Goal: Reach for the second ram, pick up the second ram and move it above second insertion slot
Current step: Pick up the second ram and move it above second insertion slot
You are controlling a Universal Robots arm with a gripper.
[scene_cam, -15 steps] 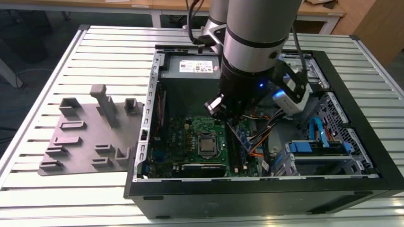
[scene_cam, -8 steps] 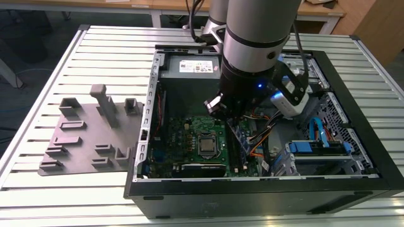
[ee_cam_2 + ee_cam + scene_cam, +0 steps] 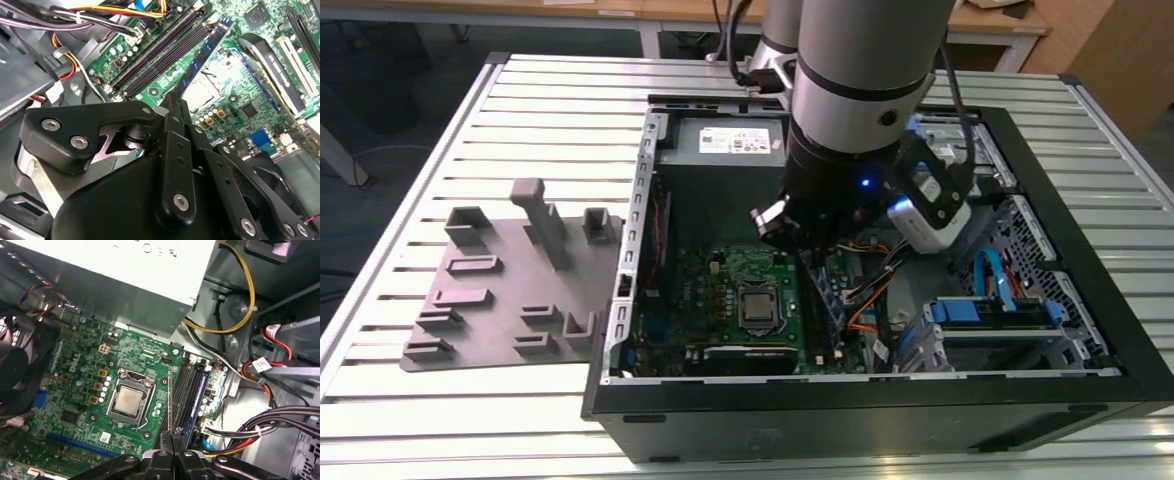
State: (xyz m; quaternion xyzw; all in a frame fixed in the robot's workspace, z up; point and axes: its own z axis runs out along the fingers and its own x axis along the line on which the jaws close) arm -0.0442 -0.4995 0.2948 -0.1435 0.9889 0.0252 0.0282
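My gripper hangs inside the open computer case, over the green motherboard. Its fingers are pressed together on the second ram, which shows in the first wrist view as a thin strip seen edge-on. The strip runs between the CPU socket and the row of memory slots. In the exterior view the ram is a dark narrow stick below the gripper, to the right of the socket. The black finger links meet at one tip in the second wrist view.
A blue strip stands at the far side of the slot row. Bundled cables and a drive cage crowd the space beside the slots. The power supply sits at the case's back. A grey fixture plate lies outside the case, on the exterior view's left.
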